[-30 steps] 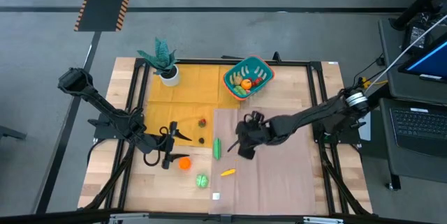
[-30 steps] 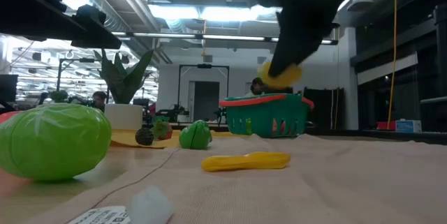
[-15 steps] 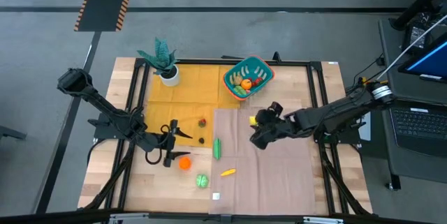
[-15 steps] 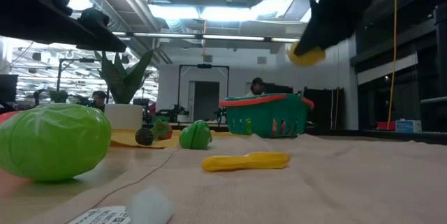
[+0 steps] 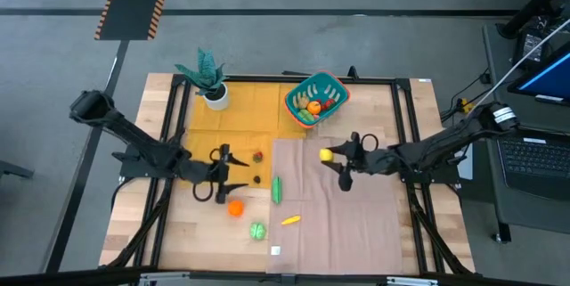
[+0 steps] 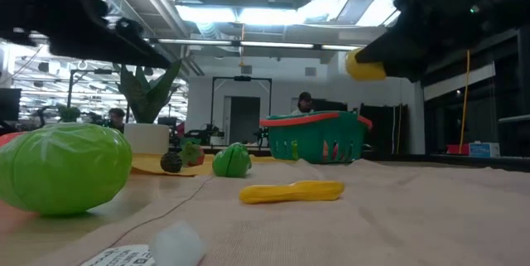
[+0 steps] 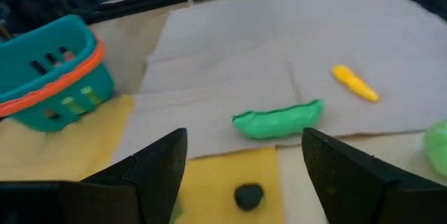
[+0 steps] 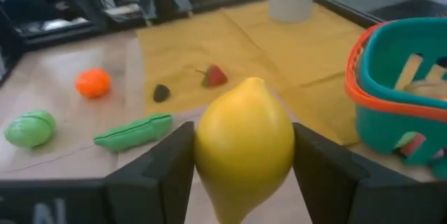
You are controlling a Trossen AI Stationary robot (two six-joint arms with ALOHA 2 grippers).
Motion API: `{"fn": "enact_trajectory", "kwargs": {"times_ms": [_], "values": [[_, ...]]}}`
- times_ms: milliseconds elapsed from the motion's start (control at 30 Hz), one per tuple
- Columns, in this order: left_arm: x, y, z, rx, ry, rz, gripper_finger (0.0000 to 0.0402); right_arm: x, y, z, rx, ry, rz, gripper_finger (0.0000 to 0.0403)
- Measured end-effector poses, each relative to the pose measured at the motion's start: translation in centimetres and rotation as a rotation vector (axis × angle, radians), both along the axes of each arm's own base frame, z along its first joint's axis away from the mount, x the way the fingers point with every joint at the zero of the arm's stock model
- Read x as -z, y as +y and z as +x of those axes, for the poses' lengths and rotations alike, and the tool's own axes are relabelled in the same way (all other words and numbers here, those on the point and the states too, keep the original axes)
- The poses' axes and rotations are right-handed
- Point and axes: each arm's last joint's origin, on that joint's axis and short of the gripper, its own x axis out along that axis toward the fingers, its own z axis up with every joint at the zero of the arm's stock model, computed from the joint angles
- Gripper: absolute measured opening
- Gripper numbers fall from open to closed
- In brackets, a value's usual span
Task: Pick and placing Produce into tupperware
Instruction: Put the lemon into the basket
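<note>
A yellow lemon (image 5: 327, 154) hangs above the tan mat with my right gripper (image 5: 335, 157) shut on it. It is on the near side of the teal tupperware (image 5: 316, 99), which has an orange-red rim and several produce pieces inside. My left gripper (image 5: 230, 169) stands open over the table's left part, with nothing between its fingers. Loose produce lies around it: a strawberry (image 5: 258, 156), a dark piece (image 5: 256, 178), a green pea pod (image 5: 277, 189), an orange (image 5: 235, 208), a green cabbage (image 5: 257, 230) and a small yellow piece (image 5: 290, 220). My right gripper pinches the lemon's two sides (image 8: 209, 147) between its two fingers (image 8: 157, 178). The fingers come from the table's right side, close to level and slanting a little down. The lemon is lifted clear of the mat (image 6: 364, 65), one pointed end toward the camera.
A teal potted plant in a white pot (image 5: 212, 90) stands at the far left on the yellow cloth (image 5: 236, 112). A tan mat (image 5: 347, 224) covers the right half. A small white tag (image 5: 275, 250) lies near the front edge. Black frame rails run along the table's sides.
My right gripper has drawn back toward the table's right and far edges with the lemon, tipping from pointing steeply down to nearly level; the lemon stays clear of the mat. My left gripper has swung a little toward the far edge, staying open.
</note>
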Motion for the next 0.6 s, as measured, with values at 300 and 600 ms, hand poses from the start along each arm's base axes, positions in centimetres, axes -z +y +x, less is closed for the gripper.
{"fn": "enact_trajectory", "kwargs": {"times_ms": [300,600], "values": [[-0.9,4.5,2.0,0.223,-0.058,-0.096,0.0275,0.7,-0.1,-0.6,-0.069,-0.049,-0.061,0.0208],[-0.5,9.2,0.7,0.241,-0.298,-0.123,0.0275,0.2,0.0,-0.4,-0.11,-0.091,-0.112,0.0208]]}}
